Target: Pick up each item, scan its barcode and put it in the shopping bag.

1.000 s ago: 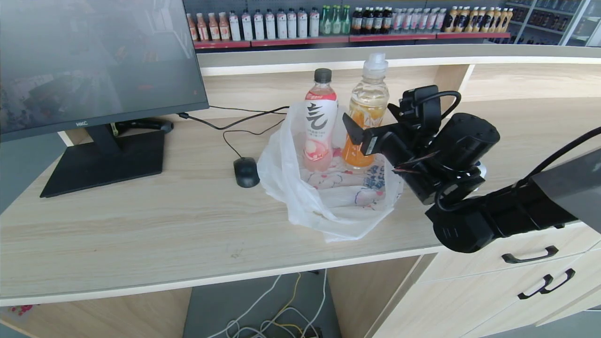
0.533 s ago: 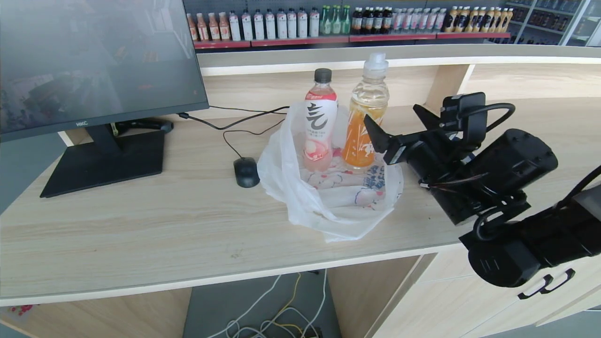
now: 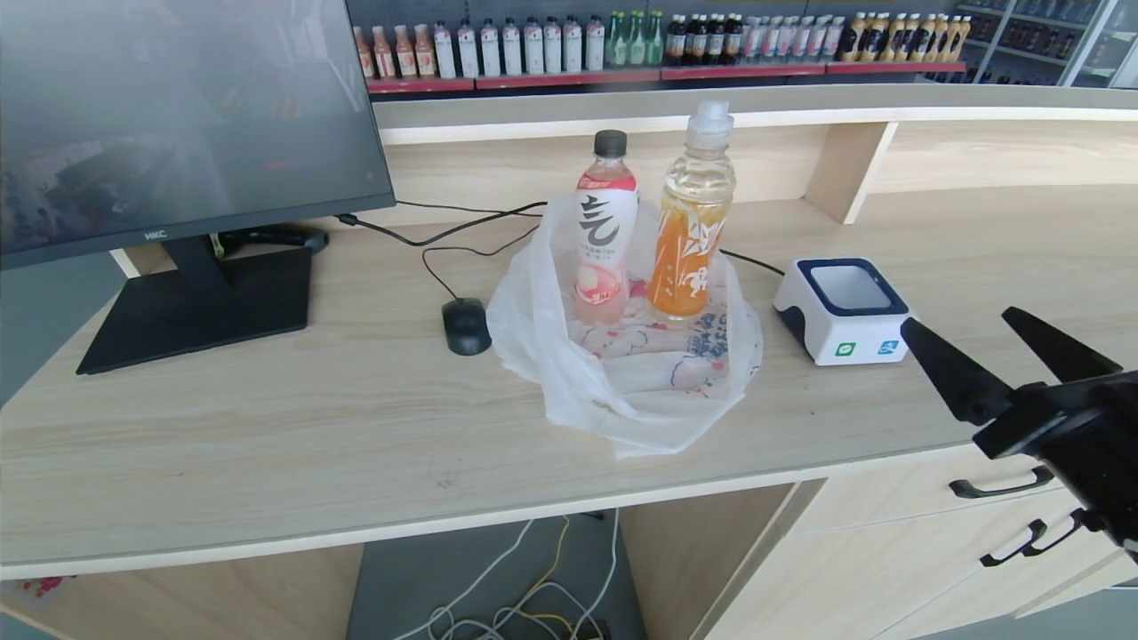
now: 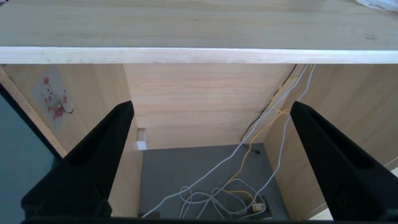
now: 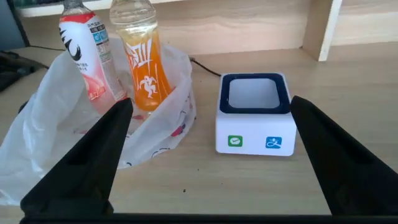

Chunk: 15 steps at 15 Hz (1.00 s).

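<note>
A pink bottle (image 3: pixel 605 240) (image 5: pixel 87 56) with a dark cap and an orange drink bottle (image 3: pixel 692 218) (image 5: pixel 140 59) stand upright inside the white plastic shopping bag (image 3: pixel 622 364) (image 5: pixel 56 137) on the counter. To the bag's right sits the white and blue barcode scanner (image 3: pixel 841 309) (image 5: pixel 254 121). My right gripper (image 3: pixel 1009 351) (image 5: pixel 211 186) is open and empty, off the counter's front right edge, right of the scanner. My left gripper (image 4: pixel 211 168) is open and empty in front of the counter, above the height of its top, facing the cables underneath.
A monitor (image 3: pixel 178 124) on a black stand is at the back left, with a black mouse (image 3: pixel 466 324) and its cable beside the bag. Drawers (image 3: pixel 1005 489) lie under the counter's right part. Shelves of bottles (image 3: pixel 658 40) run behind.
My right arm has drawn back from beside the orange bottle, moving right and toward the counter's front edge, uncovering the scanner. Both bottles and the bag stayed in place.
</note>
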### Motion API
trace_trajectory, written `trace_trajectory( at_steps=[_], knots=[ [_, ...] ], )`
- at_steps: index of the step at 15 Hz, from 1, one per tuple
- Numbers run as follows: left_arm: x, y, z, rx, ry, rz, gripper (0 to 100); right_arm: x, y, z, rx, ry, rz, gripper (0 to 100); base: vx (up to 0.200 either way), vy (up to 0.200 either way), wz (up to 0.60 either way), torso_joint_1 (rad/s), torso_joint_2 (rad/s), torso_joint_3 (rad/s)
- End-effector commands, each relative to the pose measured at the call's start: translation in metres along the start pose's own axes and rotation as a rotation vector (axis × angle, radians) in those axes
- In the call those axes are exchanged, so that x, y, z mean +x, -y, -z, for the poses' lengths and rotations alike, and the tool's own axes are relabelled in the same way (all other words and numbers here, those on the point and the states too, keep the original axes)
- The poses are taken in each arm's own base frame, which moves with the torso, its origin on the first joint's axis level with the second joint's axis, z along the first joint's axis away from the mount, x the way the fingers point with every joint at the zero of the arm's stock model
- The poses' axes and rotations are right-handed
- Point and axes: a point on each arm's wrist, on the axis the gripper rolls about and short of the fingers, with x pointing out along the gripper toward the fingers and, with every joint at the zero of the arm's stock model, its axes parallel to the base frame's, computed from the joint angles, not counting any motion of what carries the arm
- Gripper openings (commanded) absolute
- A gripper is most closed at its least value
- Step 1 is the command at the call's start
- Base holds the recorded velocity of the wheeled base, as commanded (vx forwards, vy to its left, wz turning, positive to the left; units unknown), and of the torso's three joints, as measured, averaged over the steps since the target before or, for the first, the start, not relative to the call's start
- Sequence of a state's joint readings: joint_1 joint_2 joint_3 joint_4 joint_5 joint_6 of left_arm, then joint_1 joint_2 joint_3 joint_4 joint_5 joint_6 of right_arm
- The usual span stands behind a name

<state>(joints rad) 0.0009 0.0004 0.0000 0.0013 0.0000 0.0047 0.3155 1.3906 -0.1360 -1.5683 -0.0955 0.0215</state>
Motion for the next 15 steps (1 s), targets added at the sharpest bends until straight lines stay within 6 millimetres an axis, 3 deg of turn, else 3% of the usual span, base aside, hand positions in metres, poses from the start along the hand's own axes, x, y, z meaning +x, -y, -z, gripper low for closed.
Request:
trace_trajectory(
  at_steps=[1, 3, 5, 7, 9, 11, 15],
  knots=[
    [0.000, 0.000, 0.000, 0.000, 0.000, -0.001, 100, -0.061, 0.015, -0.024, 0.050, 0.117, 0.081, 100, 0.000, 0.000, 0.00, 0.000, 0.00, 0.000],
    [0.000, 0.000, 0.000, 0.005, 0.000, 0.001, 100, -0.079, 0.015, -0.023, 0.049, 0.039, 0.084, 100, 0.000, 0.000, 0.00, 0.000, 0.00, 0.000],
    [0.000, 0.000, 0.000, 0.001, 0.000, 0.001, 100, -0.108, 0.016, -0.008, 0.079, -0.143, 0.108, 100, 0.000, 0.000, 0.00, 0.000, 0.00, 0.000],
    [0.000, 0.000, 0.000, 0.001, 0.000, 0.001, 100, -0.155, 0.017, 0.013, 0.078, -0.318, 0.100, 100, 0.000, 0.000, 0.00, 0.000, 0.00, 0.000],
    [0.000, 0.000, 0.000, 0.003, 0.000, 0.001, 100, -0.191, 0.018, 0.031, -0.008, -0.380, 0.053, 100, 0.000, 0.000, 0.00, 0.000, 0.00, 0.000],
    [0.000, 0.000, 0.000, 0.003, 0.000, 0.001, 100, -0.207, 0.020, 0.041, -0.064, -0.388, 0.029, 100, 0.000, 0.000, 0.00, 0.000, 0.00, 0.000],
    [0.000, 0.000, 0.000, 0.003, 0.000, 0.001, 100, -0.208, 0.019, 0.043, -0.089, -0.403, -0.004, 100, 0.000, 0.000, 0.00, 0.000, 0.00, 0.000]
  ],
)
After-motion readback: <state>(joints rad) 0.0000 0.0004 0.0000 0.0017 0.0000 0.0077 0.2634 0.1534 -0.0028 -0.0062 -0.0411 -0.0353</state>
